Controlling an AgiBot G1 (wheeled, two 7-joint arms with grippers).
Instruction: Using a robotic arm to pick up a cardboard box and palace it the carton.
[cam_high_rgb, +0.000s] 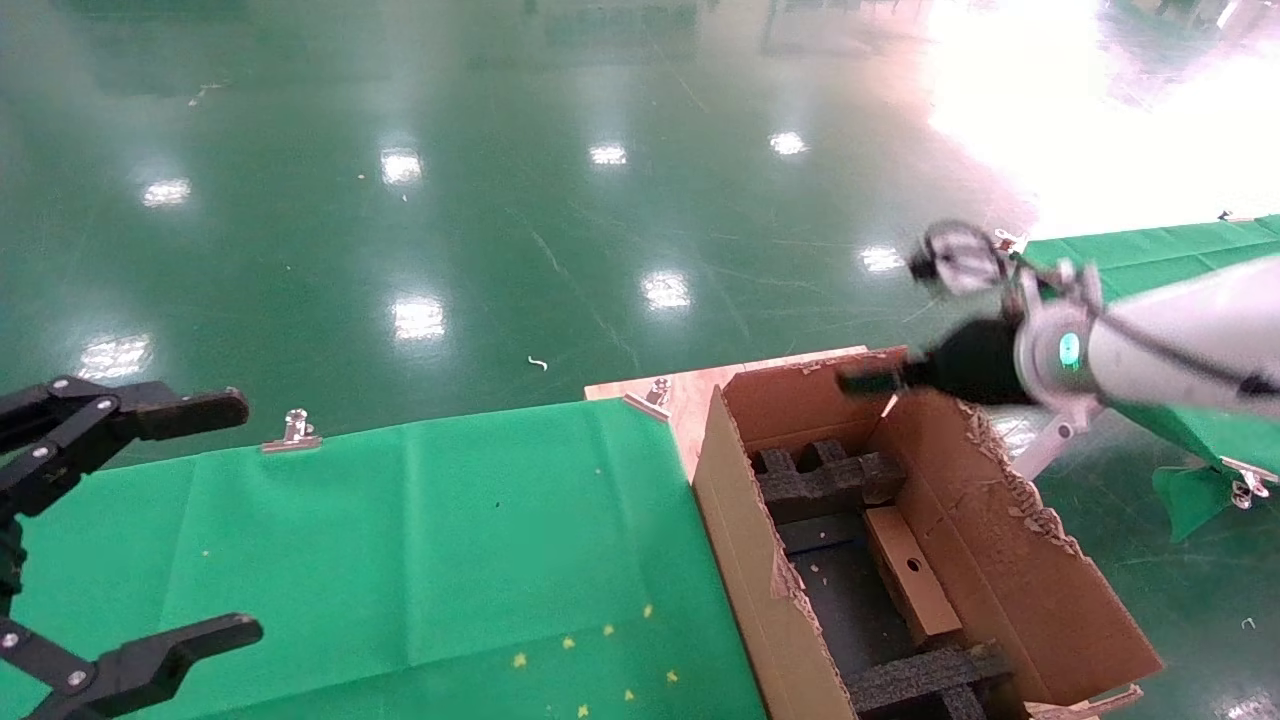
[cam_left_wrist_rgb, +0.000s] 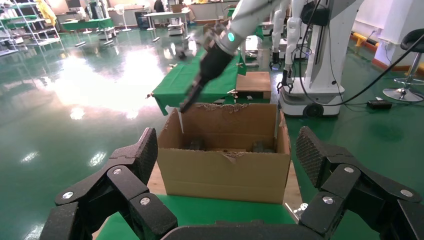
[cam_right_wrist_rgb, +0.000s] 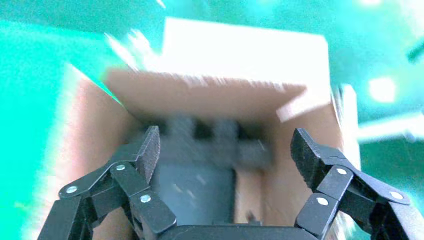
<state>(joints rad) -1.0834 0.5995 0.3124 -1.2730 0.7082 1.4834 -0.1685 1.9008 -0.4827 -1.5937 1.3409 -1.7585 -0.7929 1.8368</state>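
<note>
Inside the carton (cam_high_rgb: 1010, 560), the cardboard box (cam_high_rgb: 910, 588) shows no writing; right gripper (cam_right_wrist_rgb: 225, 155) hovers above, released.

Brown carton (cam_high_rgb: 1010, 560) — black, seemingly speckled foam (cam_high_rgb: 825, 482) — green cloth (cam_high_rgb: 400, 540).

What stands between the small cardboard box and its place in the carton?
Nothing visible does: the cardboard box already lies inside the carton, against its right wall between the foam blocks. The right pincer is open, above the carton's far end.
</note>
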